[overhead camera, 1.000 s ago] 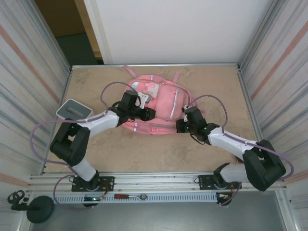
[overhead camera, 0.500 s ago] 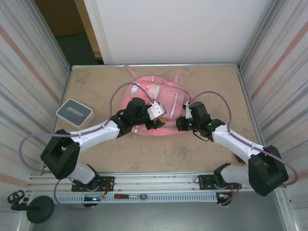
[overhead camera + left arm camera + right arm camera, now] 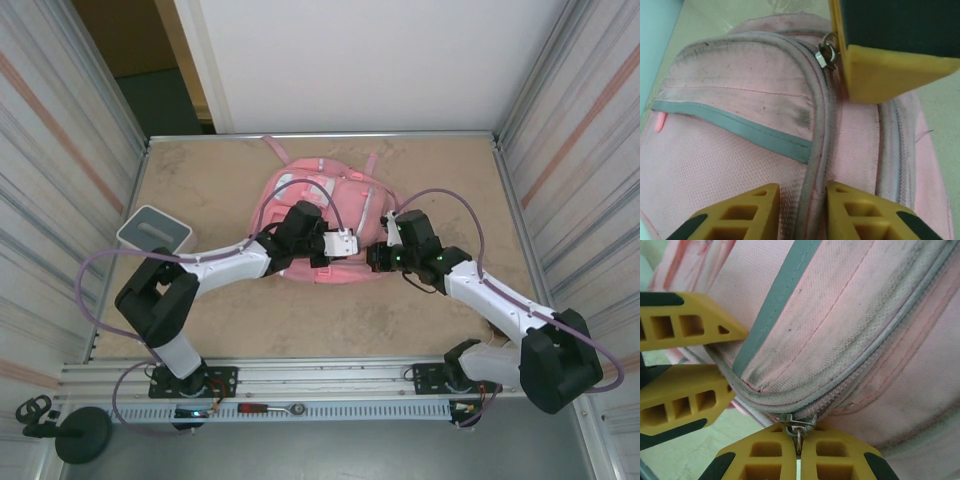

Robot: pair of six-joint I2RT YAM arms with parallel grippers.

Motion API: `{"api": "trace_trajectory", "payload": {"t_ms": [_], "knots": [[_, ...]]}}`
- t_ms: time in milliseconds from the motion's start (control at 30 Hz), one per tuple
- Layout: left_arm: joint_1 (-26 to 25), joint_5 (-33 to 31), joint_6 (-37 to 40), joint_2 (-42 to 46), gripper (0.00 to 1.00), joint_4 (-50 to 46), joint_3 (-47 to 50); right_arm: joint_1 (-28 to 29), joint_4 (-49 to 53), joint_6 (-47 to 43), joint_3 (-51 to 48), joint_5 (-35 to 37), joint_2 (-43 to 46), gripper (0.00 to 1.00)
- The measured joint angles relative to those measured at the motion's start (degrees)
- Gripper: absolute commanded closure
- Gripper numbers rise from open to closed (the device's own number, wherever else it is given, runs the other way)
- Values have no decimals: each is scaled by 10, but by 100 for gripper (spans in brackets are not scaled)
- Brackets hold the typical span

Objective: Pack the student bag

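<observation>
The student bag is a pink backpack lying flat in the middle of the table. My left gripper reaches over its near edge. In the left wrist view its jaws are closing on the raised grey zip seam of the bag. My right gripper meets the bag's near right corner. In the right wrist view it is shut on the metal zipper pull, at the end of the zip line. The pull also shows beside a right finger.
A grey and white box lies at the table's left edge. Metal walls close in both sides. The bag's straps trail toward the back wall. A rail with a small tool runs along the near edge.
My left gripper has moved a little to the right over the bag, and is now closing on the zip seam. The right gripper has stayed on the pull.
</observation>
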State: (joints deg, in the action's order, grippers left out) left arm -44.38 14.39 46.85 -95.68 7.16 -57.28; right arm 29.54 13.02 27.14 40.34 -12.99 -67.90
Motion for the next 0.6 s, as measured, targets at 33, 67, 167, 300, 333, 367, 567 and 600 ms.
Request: {"api": "trace_trajectory", "payload": {"t_ms": [33, 67, 167, 300, 333, 367, 567, 600], "knots": [[1, 5, 5, 1, 83, 4, 3, 0, 9, -7, 5, 12, 0, 100], [2, 11, 11, 3, 85, 12, 9, 0, 19, -13, 10, 24, 0, 100], [15, 44, 26, 16, 87, 29, 27, 0, 41, -34, 23, 45, 0, 100], [49, 111, 35, 33, 89, 32, 46, -1, 44, -55, 30, 45, -3, 100], [58, 126, 36, 36, 89, 30, 47, 0, 44, -61, 32, 43, -6, 100], [68, 142, 37, 38, 89, 26, 47, 0, 43, -68, 36, 40, -10, 100], [113, 193, 44, 59, 89, 21, 65, 0, 21, -104, 52, 9, -33, 100], [121, 200, 44, 64, 88, 20, 70, -1, 18, -111, 55, 4, -37, 100]]}}
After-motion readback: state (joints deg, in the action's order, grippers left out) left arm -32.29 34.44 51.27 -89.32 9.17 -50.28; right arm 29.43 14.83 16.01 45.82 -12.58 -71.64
